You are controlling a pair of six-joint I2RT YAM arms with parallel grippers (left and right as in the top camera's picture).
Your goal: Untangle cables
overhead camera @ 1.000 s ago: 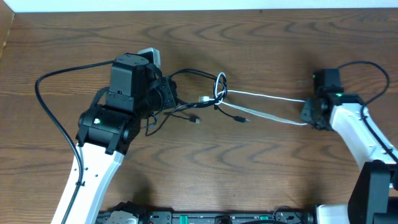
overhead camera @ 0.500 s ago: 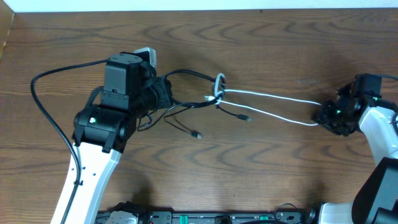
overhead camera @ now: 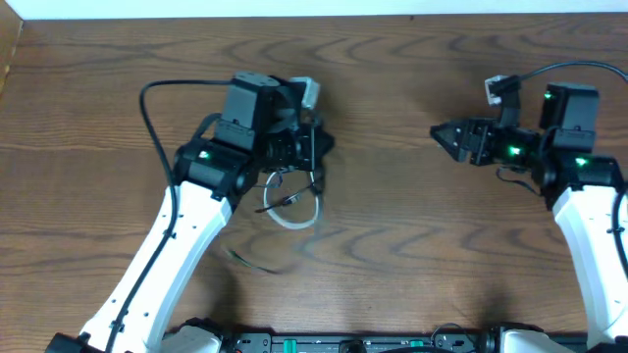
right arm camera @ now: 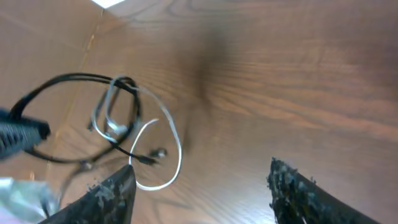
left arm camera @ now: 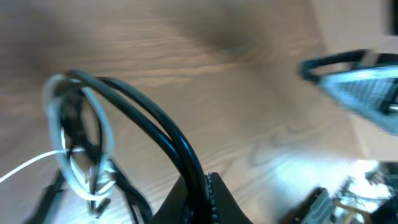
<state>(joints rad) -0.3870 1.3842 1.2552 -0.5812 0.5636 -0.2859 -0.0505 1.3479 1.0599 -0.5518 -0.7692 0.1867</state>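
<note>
My left gripper is shut on the black cable, which runs up between its jaws in the left wrist view. The white cable hangs in a loose loop just below that gripper, tangled with the black cable. In the left wrist view the white cable shows as a blurred loop at the left. My right gripper is open, holds nothing, and is well to the right of the cables. Beyond its left finger, the right wrist view shows the white loop and the black cable far off.
A thick black wire arcs over the table from the left arm. The table's back edge runs along the top. Bare wood lies between the two grippers.
My right gripper has opened, let go of the white cable and swung up and to the left. The white cable has fallen back toward the left gripper, which has moved right.
</note>
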